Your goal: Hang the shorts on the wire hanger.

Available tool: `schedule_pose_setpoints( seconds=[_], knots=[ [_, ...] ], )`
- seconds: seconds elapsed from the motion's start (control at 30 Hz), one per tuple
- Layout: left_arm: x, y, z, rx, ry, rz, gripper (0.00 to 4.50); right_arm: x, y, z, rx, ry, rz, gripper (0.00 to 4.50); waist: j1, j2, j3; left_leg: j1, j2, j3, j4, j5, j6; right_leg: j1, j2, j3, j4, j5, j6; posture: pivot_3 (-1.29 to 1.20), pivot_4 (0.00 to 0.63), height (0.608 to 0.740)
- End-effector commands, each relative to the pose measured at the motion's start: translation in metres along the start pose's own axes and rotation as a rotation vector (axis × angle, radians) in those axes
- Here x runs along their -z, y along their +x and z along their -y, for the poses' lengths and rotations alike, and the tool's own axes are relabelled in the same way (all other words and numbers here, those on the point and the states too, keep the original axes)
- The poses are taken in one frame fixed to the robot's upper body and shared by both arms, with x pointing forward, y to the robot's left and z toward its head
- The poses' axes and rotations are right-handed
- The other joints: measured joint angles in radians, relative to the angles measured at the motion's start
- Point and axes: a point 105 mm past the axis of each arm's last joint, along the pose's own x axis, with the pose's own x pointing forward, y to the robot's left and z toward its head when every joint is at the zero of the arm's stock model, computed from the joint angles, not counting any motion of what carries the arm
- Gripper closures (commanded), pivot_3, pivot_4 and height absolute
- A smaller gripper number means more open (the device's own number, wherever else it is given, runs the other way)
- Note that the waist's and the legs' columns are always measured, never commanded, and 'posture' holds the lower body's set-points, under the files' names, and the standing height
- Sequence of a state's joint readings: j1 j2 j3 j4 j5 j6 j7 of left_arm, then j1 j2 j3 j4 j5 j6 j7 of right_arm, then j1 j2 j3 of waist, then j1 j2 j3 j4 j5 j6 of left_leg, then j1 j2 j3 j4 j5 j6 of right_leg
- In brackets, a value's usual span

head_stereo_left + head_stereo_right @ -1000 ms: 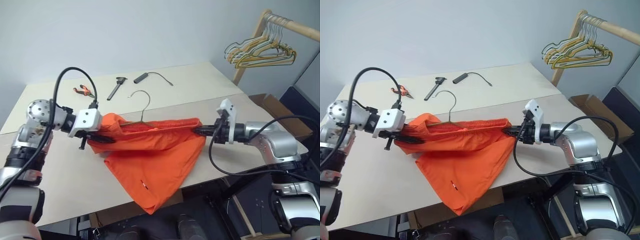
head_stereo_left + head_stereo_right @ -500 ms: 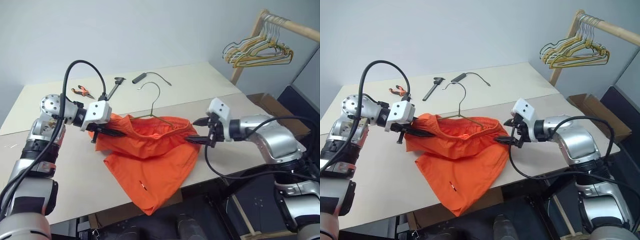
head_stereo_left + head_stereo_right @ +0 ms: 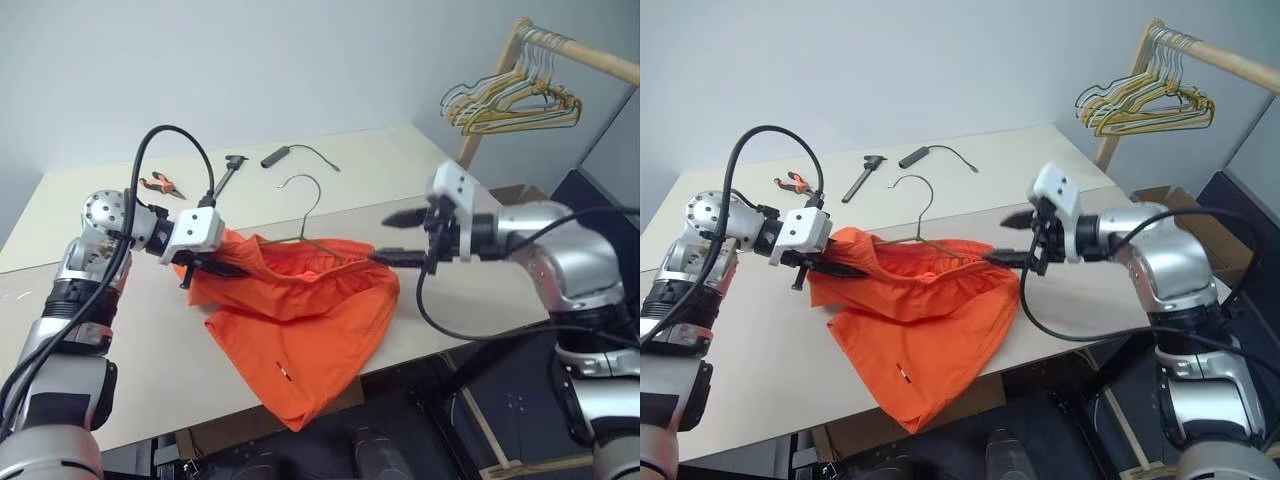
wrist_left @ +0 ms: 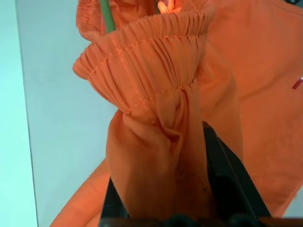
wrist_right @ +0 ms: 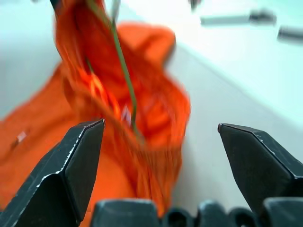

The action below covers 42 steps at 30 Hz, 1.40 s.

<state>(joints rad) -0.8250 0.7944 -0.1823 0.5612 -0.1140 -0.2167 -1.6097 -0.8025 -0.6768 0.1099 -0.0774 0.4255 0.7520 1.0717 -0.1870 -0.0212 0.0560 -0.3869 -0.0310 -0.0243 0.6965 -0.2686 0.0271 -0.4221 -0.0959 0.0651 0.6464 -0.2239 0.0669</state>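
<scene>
Gripping the shorts point(image 3: 300, 310) by the waistband, left claw point(image 3: 225, 266) clamped; wire hanger point(image 3: 305, 225) inside waistband, shorts draped over surface point(image 3: 120, 350) edge. Right claw point(image 3: 398, 237) wide open, empty, just beside shorts.

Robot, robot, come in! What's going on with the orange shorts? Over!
Left gripper shut on shorts waistband. Right gripper open, holding nothing. Wire hanger inside waistband, hook poking out. Nothing blocking. Over.

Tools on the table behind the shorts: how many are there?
3: orange-handled pliers farthest left, a black caliper beside them, and a black cabled stick tool to the right. None appears hidden.
</scene>
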Motion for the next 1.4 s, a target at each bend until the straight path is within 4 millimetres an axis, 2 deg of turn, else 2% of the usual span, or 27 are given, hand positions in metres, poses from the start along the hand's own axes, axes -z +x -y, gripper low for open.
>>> schedule_pose_setpoints(
  seconds=[0.03, 0.1, 0.23, 0.33, 0.43, 0.67, 0.8, 0.83, 0.97, 1.2, 1.4],
  knots=[
    [-0.009, -0.007, -0.008, -0.015, 0.057, -0.017, 3.72, -0.025, 0.022, -0.014, -0.085, -0.044, 0.059, 0.04, -0.002, 0.0, -0.001, 0.0, 0.0, 0.0, 0.0, 0.0, 0.0, 0.0, 0.0, 0.0, 0.0, 0.0, 0.0, -0.16, 0.0, 0.74],
    [-0.009, -0.007, -0.009, -0.017, 0.059, -0.016, 3.72, -0.028, 0.034, -0.018, -0.104, -0.049, 0.05, 0.04, -0.006, 0.0, -0.002, 0.0, 0.0, 0.0, 0.0, 0.0, 0.0, 0.0, 0.0, 0.0, 0.0, 0.0, 0.0, -0.16, 0.0, 0.74],
    [-0.012, -0.008, -0.012, -0.025, 0.062, -0.012, 3.72, -0.029, 0.073, -0.028, -0.145, -0.044, 0.016, 0.04, -0.013, -0.001, -0.002, -0.001, -0.001, -0.001, 0.0, 0.0, 0.0, 0.0, -0.001, 0.0, 0.002, 0.0, 0.0, -0.16, 0.0, 0.74],
    [-0.012, -0.009, -0.012, -0.026, 0.063, -0.009, 3.72, -0.028, 0.091, -0.028, -0.138, -0.019, -0.017, 0.04, -0.02, 0.0, -0.002, -0.001, -0.001, -0.001, 0.0, 0.0, 0.0, -0.001, -0.001, 0.0, 0.002, 0.0, 0.0, -0.15, 0.0, 0.74],
    [-0.013, -0.009, -0.012, -0.029, 0.062, -0.004, 3.72, -0.025, 0.099, -0.025, -0.128, -0.006, -0.037, 0.57, -0.022, 0.0, -0.003, -0.001, -0.001, -0.001, 0.0, 0.0, 0.0, -0.001, -0.001, -0.001, 0.003, 0.0, 0.0, -0.15, 0.0, 0.74],
    [-0.013, -0.009, -0.013, -0.035, 0.057, 0.001, 3.72, -0.03, 0.098, -0.029, -0.168, -0.032, 0.02, 2.89, -0.025, 0.0, -0.003, -0.002, -0.003, -0.003, 0.0, 0.0, 0.0, -0.001, -0.002, -0.002, 0.003, 0.0, 0.0, -0.15, 0.0, 0.74],
    [-0.014, -0.01, -0.013, -0.042, 0.043, 0.008, 3.72, -0.024, 0.097, -0.032, -0.183, -0.081, 0.018, 4.29, -0.027, 0.0, -0.003, -0.002, -0.003, -0.003, 0.0, 0.0, 0.0, -0.001, -0.002, -0.002, 0.003, 0.0, 0.0, -0.15, 0.0, 0.74],
    [-0.015, -0.011, -0.014, -0.046, 0.038, 0.015, 3.4, -0.023, 0.097, -0.033, -0.188, -0.087, 0.019, 4.5, -0.027, 0.0, -0.003, -0.002, -0.003, -0.003, 0.0, 0.0, 0.0, -0.001, -0.002, -0.002, 0.002, 0.0, 0.0, -0.15, 0.0, 0.74],
    [-0.02, -0.016, -0.016, -0.056, 0.007, 0.037, 2.3, -0.022, 0.097, -0.034, -0.198, -0.094, 0.029, 4.5, -0.028, 0.0, -0.003, -0.002, -0.003, -0.003, 0.0, 0.0, 0.0, -0.001, -0.002, -0.002, 0.003, 0.0, 0.001, -0.14, 0.0, 0.74],
    [-0.025, -0.026, -0.014, -0.069, -0.023, 0.064, 0.08, -0.021, 0.097, -0.035, -0.209, -0.098, 0.039, 4.5, -0.03, 0.0, -0.003, -0.002, -0.003, -0.004, 0.0, 0.0, 0.0, -0.001, -0.002, -0.002, 0.003, 0.0, 0.001, -0.13, 0.0, 0.74],
    [-0.022, -0.043, -0.022, -0.147, -0.042, 0.056, 0.03, -0.018, 0.096, -0.036, -0.214, -0.1, 0.036, 4.5, -0.03, 0.0, -0.003, -0.002, -0.003, -0.004, 0.0, 0.0, 0.0, -0.001, -0.002, -0.002, 0.003, 0.0, 0.001, -0.12, 0.0, 0.74]
  ],
)
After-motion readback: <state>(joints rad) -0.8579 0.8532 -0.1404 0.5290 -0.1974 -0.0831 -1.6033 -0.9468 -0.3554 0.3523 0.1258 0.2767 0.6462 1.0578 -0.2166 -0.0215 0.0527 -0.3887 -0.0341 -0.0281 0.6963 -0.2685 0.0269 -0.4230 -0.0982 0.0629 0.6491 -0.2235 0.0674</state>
